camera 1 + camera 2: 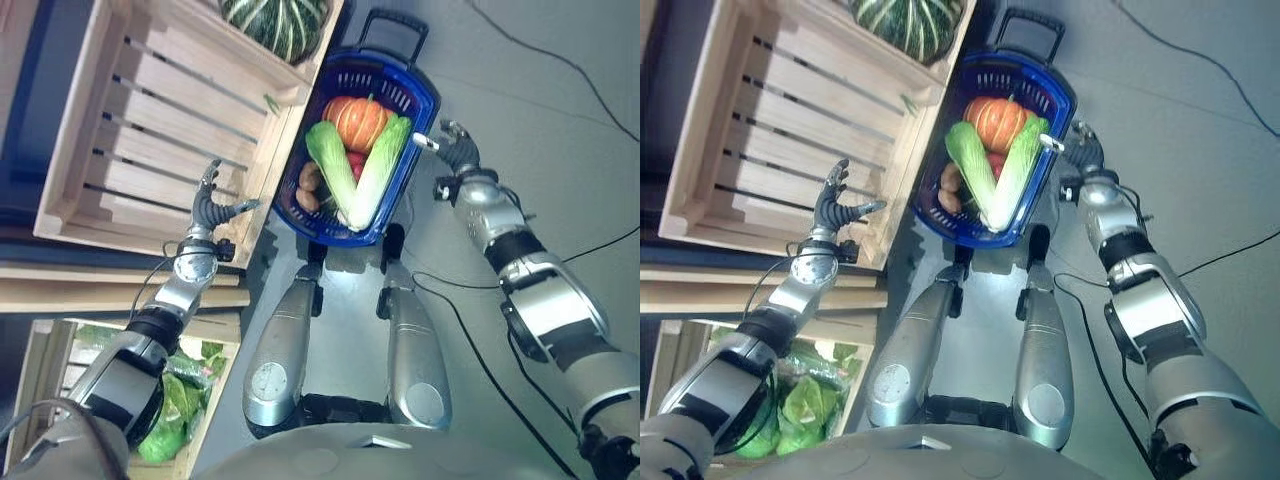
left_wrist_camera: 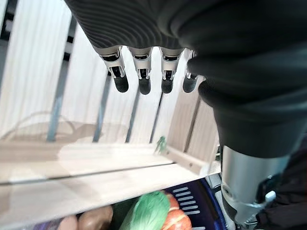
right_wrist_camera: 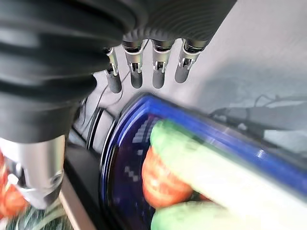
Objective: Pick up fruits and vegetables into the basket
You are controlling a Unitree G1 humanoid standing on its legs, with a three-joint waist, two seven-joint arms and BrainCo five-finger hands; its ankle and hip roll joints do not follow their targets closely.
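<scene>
A blue basket with a black handle stands on the floor in front of me. In it lie an orange pumpkin, two long green-and-white cabbages, something red between them and brown potatoes. My right hand hovers just outside the basket's right rim, open and holding nothing; only its thumb reaches the blue rim. My left hand is spread open over the near corner of a slatted wooden crate, also holding nothing.
A green striped squash sits beyond the far wall of the crate. A lower wooden crate with leafy greens stands at my lower left. Grey floor lies to the right of the basket.
</scene>
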